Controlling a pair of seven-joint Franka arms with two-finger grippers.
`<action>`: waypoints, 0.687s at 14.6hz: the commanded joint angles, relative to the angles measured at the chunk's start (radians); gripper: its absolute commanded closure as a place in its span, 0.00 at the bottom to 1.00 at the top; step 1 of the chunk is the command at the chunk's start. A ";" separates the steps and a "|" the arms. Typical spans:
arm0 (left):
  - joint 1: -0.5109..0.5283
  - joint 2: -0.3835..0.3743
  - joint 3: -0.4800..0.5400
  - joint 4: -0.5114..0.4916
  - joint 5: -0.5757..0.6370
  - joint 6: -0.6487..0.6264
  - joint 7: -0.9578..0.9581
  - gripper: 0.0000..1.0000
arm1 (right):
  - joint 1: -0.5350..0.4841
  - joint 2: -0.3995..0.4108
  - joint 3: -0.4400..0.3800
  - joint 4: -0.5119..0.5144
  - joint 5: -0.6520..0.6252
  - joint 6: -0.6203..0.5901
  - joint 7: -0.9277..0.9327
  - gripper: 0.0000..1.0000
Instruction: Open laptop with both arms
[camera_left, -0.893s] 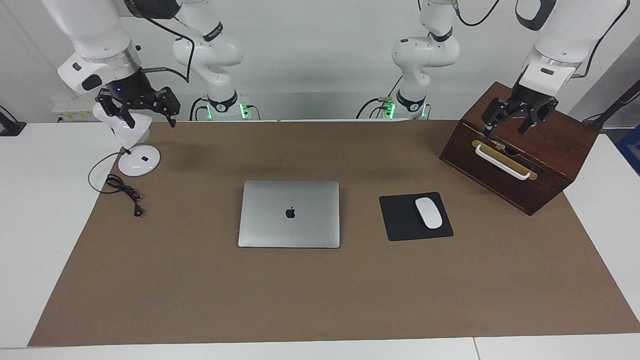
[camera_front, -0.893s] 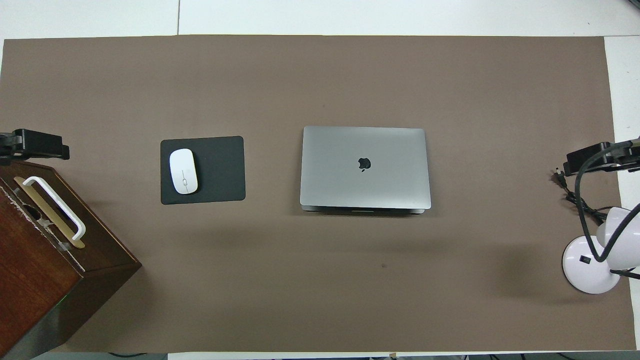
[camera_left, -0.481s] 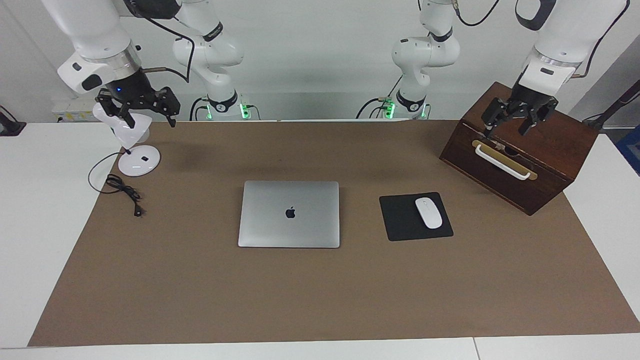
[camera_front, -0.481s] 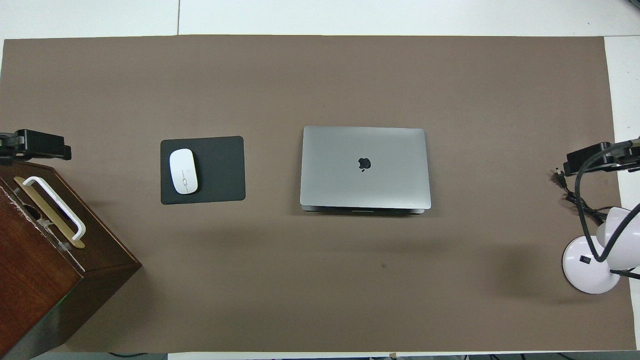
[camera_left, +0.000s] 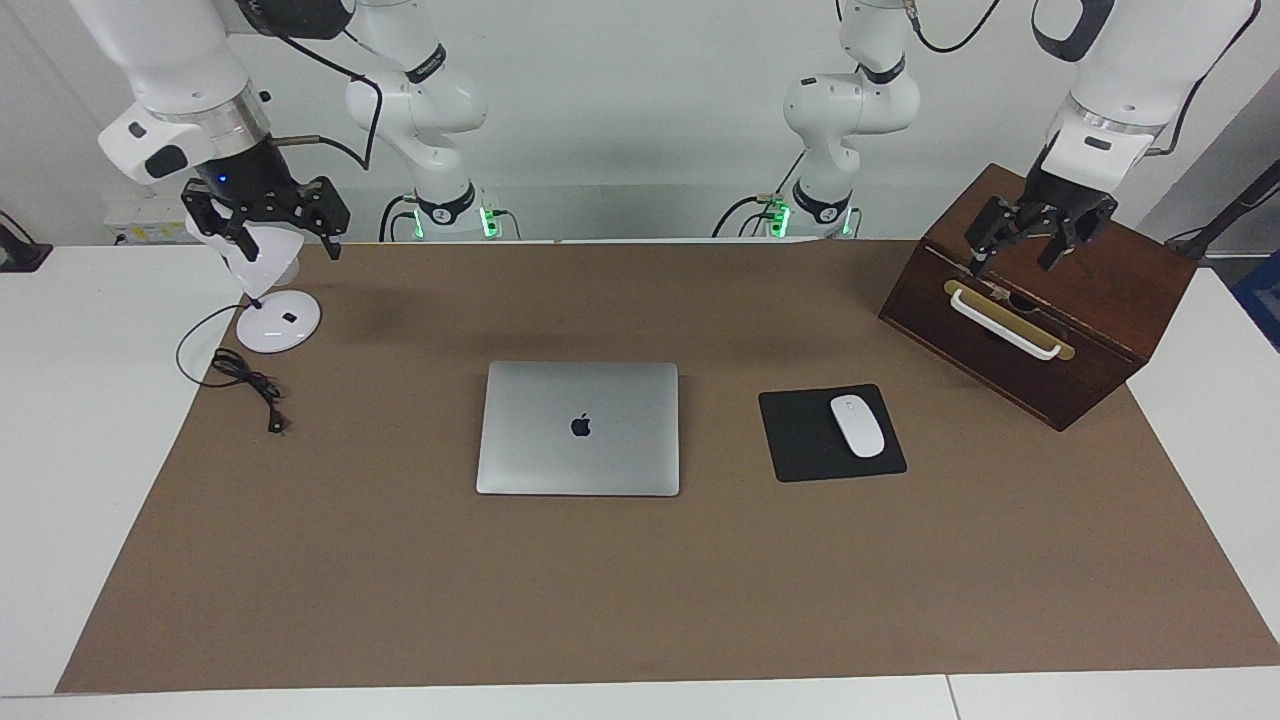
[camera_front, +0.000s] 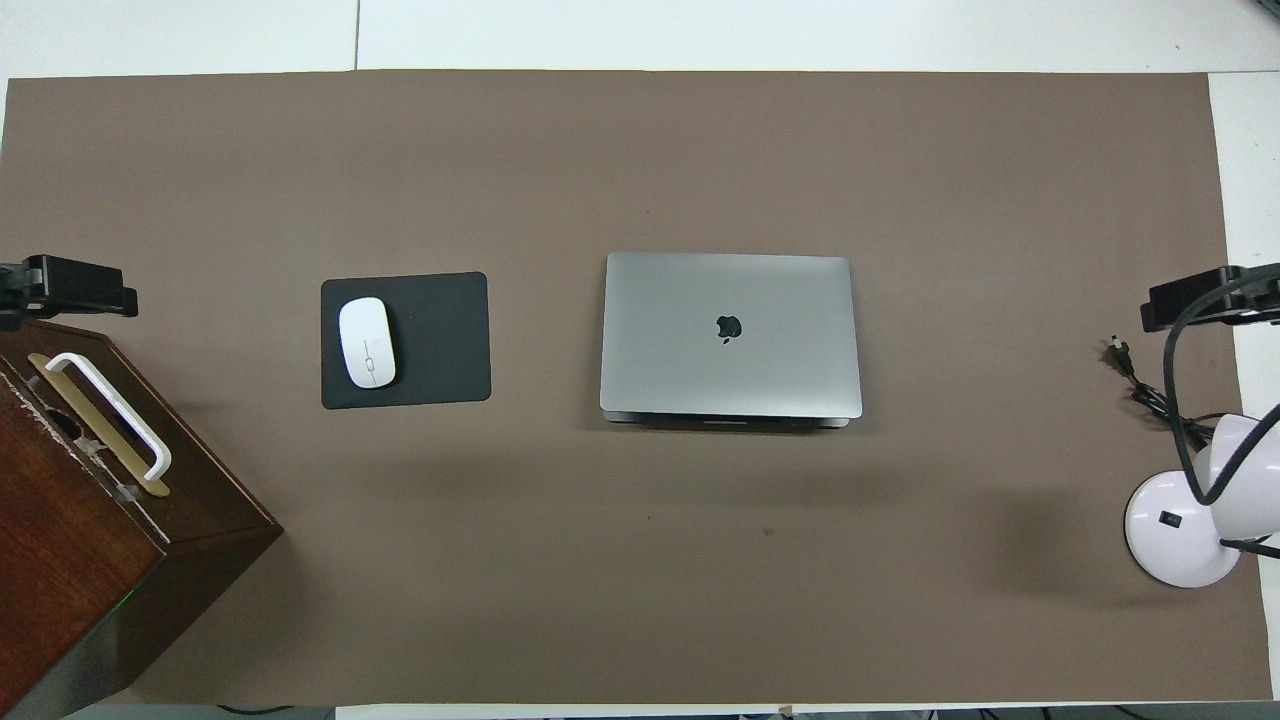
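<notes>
The thin silver rectangular laptop (camera_left: 578, 428) lies closed and flat near the middle of the brown paper-like mat (camera_left: 640, 600) that covers most of the white table (camera_left: 90, 420), its dark logo up. All four of its edges are free, with bare mat around it on every side. Just beside it, toward my left arm's end of the table, is the square black mouse pad (camera_left: 815, 440) with the smooth white oval mouse (camera_left: 857, 425) on it; a strip of mat separates pad and laptop. My left gripper (camera_left: 1035, 240) hangs in the air over the dark brown wooden box (camera_left: 1050, 330), which has a white bar handle on a brass-coloured plate; its fingers stand apart, they hold nothing, and they touch nothing that I can see. My right gripper (camera_left: 278, 222) hangs over the white desk lamp (camera_left: 270, 290) with round base at the right arm's end of the table; its fingers are also spread wide and empty. The lamp's thin black cable (camera_left: 245, 378) lies in loose curls on the mat edge. Both grippers are well apart from the laptop. The laptop lid looks like matte metal, the mat is dull, and the box is glossy.
</notes>
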 joint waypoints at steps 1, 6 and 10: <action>-0.014 -0.008 0.005 -0.008 -0.007 0.020 -0.014 0.00 | -0.013 -0.009 0.007 -0.016 -0.015 0.038 -0.078 0.00; -0.009 -0.007 0.005 -0.010 -0.007 0.033 -0.015 0.00 | -0.013 -0.009 0.005 -0.024 -0.009 0.078 -0.084 0.00; -0.008 -0.005 0.005 -0.010 -0.007 0.041 -0.015 0.65 | -0.008 0.018 0.005 -0.030 -0.008 0.186 -0.084 0.00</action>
